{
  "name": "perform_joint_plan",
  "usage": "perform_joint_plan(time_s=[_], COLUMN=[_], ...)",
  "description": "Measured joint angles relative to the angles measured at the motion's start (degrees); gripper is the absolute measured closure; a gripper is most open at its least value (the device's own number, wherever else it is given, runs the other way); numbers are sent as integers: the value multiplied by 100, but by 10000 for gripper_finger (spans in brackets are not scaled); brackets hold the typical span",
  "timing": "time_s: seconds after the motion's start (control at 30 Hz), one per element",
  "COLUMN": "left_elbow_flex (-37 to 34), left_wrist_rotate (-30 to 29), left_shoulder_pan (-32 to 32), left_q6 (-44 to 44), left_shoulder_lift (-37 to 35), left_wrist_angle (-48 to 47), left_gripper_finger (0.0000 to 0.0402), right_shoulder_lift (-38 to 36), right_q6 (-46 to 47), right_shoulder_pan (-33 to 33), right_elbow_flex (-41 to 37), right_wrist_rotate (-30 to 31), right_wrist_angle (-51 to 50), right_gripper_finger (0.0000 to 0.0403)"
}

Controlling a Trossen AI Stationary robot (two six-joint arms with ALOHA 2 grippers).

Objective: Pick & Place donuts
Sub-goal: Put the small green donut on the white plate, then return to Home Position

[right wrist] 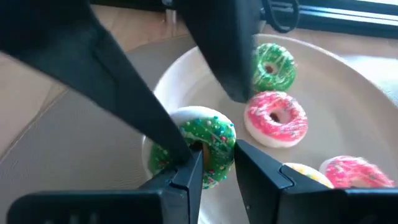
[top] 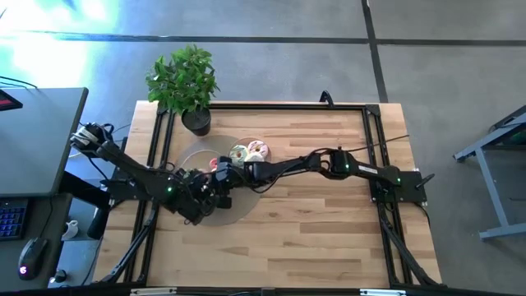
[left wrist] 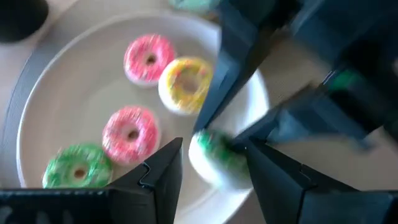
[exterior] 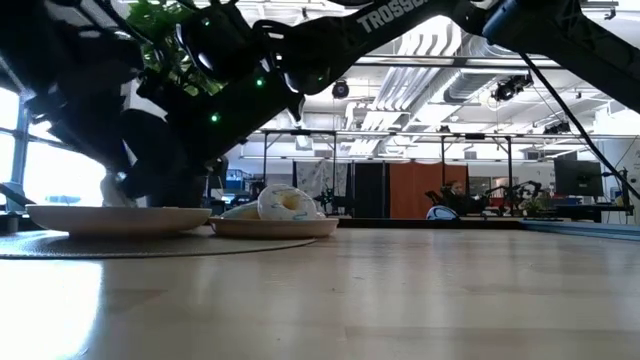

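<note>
A beige plate (left wrist: pixel 56 81) holds mini donuts: two pink (left wrist: pixel 149 57) (left wrist: pixel 130 132), one yellow (left wrist: pixel 185 84) and one green (left wrist: pixel 78 167). Another green-iced donut (right wrist: pixel 202 144) sits tilted at this plate's edge. My right gripper (right wrist: pixel 214 163) reaches in from the table's right and is shut on it. My left gripper (left wrist: pixel 211 171) is open; its fingers stand on either side of the same donut, apart from it. A second plate (top: pixel 265 158) farther back carries a white-iced donut (top: pixel 238 154) and a pink-iced one (top: pixel 257 149). My right gripper pinches the green-iced donut's ring (right wrist: pixel 217 140), slanting down from the table's right side. One fingertip (right wrist: pixel 189 167) sits at the donut's hole, the other (right wrist: pixel 249 155) against its outer edge. The donut is tilted, with its white underside (left wrist: pixel 208 171) near the plate's rim.
A potted plant (top: pixel 185 82) stands at the table's far left corner. Both plates lie on a round grey mat (top: pixel 238 210). In the low view the far plate (exterior: pixel 275 228) shows the white-iced donut (exterior: pixel 283 203). Bare wood (top: pixel 329 222) spreads on the right and near side.
</note>
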Motion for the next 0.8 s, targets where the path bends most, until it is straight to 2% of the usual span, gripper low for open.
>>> perform_joint_plan(time_s=[0.3,0.53,0.63,0.8], left_elbow_flex=[-465,-471,-426,-87], left_wrist_rotate=[416,310,272,353], left_shoulder_pan=[-27,-27,-27,-27], left_q6=[-498,-487,-485,-188], left_shoulder_lift=[2,2,1,-134], left_wrist_angle=[-43,-30,-75,-516], left_gripper_finger=[228,228,228,228], right_shoulder_lift=[-2,-103,-425,-1248], right_q6=[-38,-265,-498,-590], right_shoulder_pan=[-2,-4,27,93], right_elbow_flex=[7,4,4,11], right_wrist_rotate=[15,20,166,596], right_wrist_angle=[-14,-197,-599,-1898], right_gripper_finger=[316,316,316,316])
